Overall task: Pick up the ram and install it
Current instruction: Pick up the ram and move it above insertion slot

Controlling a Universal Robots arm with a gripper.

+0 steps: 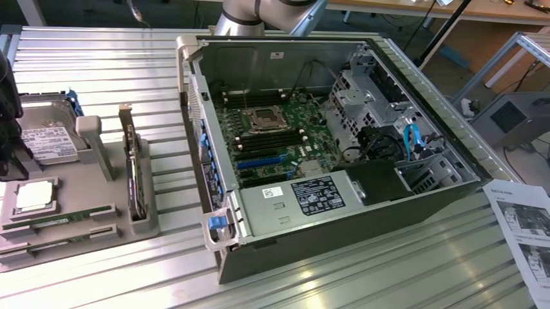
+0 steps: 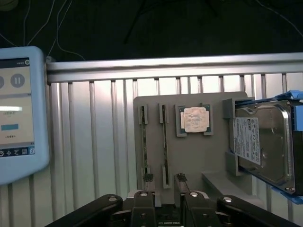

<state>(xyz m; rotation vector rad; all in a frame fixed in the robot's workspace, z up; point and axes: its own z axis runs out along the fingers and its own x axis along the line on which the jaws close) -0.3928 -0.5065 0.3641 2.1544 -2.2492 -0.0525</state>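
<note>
Where: ram [image 2: 164, 137], a thin green stick, stands on edge in a slot of the gray tray [image 2: 189, 156], just beside the CPU [image 2: 194, 119] pocket; not lifted.
Ram vs tool: in the wrist view the stick's end lines up w/ the gap of the gripper [image 2: 164, 180]; bare space shows on both sides, no contact seen. Whether the tips are down at stick level: can't tell.
Tool state: fingers [image 2: 148, 182] stand parted, abt part way, w/ nothing clamped btwn them; it holds nothing.
2nd stick [image 2: 143, 137]: same kind, in the parallel slot, on the ram's side away from the CPU; one finger sits close to its end.
Arm: wrist aims down at the tray; gray arm link [image 1: 257, 13] shows at the far edge, behind the PC case [image 1: 344, 238].
Tray: lies at the exterior view's left of the case, apart from it; also carries a hard drive [image 2: 262, 142] leaning on a stand and a card [image 1: 133, 170] upright in its own holder.
Case: on its side, open; motherboard [image 1: 284, 129] faces up w/ black slots [image 1: 257, 138]; PSU [image 1: 318, 193] w/ label at the near end.
Surface: ribbed alu table [image 1: 103, 51].
Room: tablet [image 2: 19, 109] w/ pale blue rim off to one side of the tray; printed sheet [image 1: 524, 238] near, at the exterior view's right; wooden desk [image 1: 404, 8] far.
</note>
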